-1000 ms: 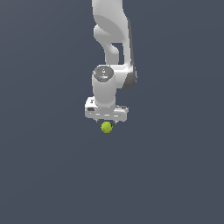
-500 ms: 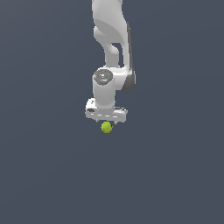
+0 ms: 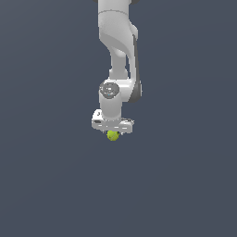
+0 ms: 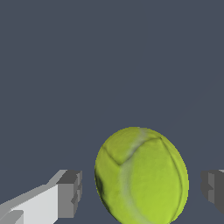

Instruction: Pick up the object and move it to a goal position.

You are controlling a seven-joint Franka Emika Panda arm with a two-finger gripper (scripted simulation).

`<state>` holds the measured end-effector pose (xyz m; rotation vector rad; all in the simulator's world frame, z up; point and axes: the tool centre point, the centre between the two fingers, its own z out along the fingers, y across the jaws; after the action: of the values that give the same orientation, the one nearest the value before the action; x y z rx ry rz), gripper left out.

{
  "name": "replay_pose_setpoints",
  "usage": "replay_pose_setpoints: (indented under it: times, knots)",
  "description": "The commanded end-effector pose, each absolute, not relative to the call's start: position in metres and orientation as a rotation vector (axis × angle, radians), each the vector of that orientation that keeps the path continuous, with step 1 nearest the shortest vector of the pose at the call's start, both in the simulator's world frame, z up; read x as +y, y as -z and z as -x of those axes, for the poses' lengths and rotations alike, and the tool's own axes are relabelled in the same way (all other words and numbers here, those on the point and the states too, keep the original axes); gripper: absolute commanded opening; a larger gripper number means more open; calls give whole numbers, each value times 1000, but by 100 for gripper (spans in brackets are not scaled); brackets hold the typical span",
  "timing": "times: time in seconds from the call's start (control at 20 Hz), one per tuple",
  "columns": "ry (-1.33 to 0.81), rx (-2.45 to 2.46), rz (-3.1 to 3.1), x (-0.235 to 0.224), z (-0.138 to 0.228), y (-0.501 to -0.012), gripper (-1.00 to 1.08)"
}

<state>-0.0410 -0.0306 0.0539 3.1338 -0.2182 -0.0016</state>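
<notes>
The object, a small yellow-green ball (image 3: 112, 135) with faint seam lines, sits just under the white gripper (image 3: 112, 131) in the exterior view. In the wrist view the ball (image 4: 142, 177) lies between the two grey finger pads (image 4: 70, 194). A narrow gap of dark ground shows on each side of the ball, so the pads do not touch it. The gripper (image 4: 142, 192) is open around the ball. Whether the ball rests on the ground or hangs above it cannot be told.
The white arm (image 3: 118, 51) comes down from the top of the exterior view. All around is a plain dark grey-blue ground (image 3: 46, 185) with no other objects and no visible goal marker.
The wrist and gripper have come down a little toward the ball. The ball has stayed in the same place.
</notes>
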Motion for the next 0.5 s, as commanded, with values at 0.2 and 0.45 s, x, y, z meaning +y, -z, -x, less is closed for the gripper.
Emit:
replay_pose_setpoints:
  times: [0.2, 0.45]
  knots:
    - [0, -219, -3134, -31, 40, -41, 100]
    - [0, -219, -3134, -31, 40, -41, -100]
